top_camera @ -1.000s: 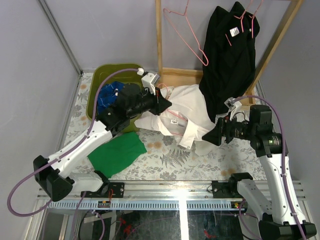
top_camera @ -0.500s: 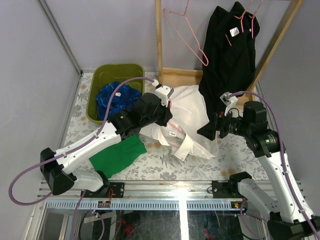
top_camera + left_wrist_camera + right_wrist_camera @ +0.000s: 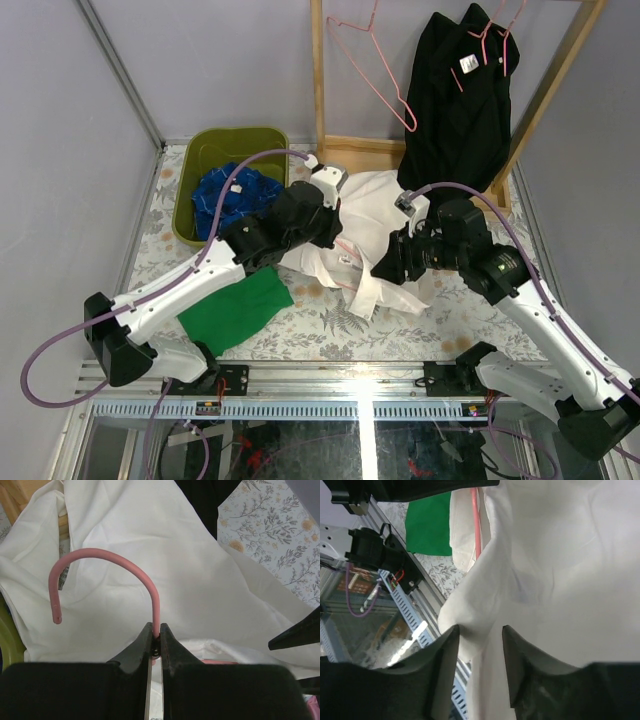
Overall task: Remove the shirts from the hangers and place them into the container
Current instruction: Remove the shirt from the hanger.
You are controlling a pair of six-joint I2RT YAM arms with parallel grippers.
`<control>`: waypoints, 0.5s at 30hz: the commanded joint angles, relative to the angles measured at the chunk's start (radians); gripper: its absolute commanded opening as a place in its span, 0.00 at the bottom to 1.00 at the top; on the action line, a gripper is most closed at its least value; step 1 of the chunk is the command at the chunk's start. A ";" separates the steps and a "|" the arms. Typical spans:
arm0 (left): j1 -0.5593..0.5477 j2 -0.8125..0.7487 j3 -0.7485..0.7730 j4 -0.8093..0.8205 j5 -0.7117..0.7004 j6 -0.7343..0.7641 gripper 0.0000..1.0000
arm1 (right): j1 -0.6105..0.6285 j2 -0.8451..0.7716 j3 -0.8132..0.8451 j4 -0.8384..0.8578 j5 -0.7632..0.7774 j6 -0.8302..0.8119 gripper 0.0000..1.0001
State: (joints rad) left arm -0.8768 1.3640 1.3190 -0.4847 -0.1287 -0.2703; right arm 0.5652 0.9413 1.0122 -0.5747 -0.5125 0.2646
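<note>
The white shirt point(image 3: 385, 210) hangs crumpled over the table with a pink hanger point(image 3: 156, 594) still in it. My left gripper point(image 3: 155, 628) is shut on the stem of that hanger's hook, above the shirt's collar end point(image 3: 338, 222). At the shirt's near right edge, my right gripper point(image 3: 386, 268) has its fingers partly open around a bunched fold of the white fabric point(image 3: 480, 630). The olive-green container point(image 3: 200, 150) stands at the back left with the blue checked shirt point(image 3: 235, 195) inside. A black shirt point(image 3: 460, 100) hangs on a pink hanger point(image 3: 494, 42) on the rack.
An empty pink hanger point(image 3: 375, 70) hangs from the wooden rack point(image 3: 318, 80) at the back. A flat green cloth point(image 3: 235, 308) lies near the left arm's base. The table's metal front rail point(image 3: 415, 615) lies just beyond the shirt fold.
My right arm swung left onto the white shirt and its jaws narrowed onto a fold. The left arm moved down with the hanger hook, uncovering more of the container.
</note>
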 commanded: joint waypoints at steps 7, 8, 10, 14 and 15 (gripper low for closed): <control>-0.007 0.001 0.092 -0.031 -0.004 -0.018 0.00 | 0.015 0.013 -0.016 0.121 -0.109 0.024 0.80; -0.008 0.002 0.100 -0.034 0.002 -0.019 0.00 | 0.018 0.029 -0.017 0.112 -0.091 0.019 0.79; -0.007 -0.002 0.116 -0.040 0.011 -0.021 0.00 | 0.024 0.068 0.005 0.053 -0.064 -0.011 0.63; -0.007 -0.030 0.143 -0.045 0.039 -0.018 0.00 | 0.035 0.077 0.045 0.074 -0.035 0.002 0.16; -0.007 -0.040 0.152 -0.045 0.056 -0.013 0.00 | 0.035 0.058 0.050 0.107 -0.023 0.018 0.04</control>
State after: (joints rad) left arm -0.8772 1.3647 1.4105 -0.5407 -0.1234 -0.2760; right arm 0.5850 1.0325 1.0050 -0.5255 -0.5640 0.2703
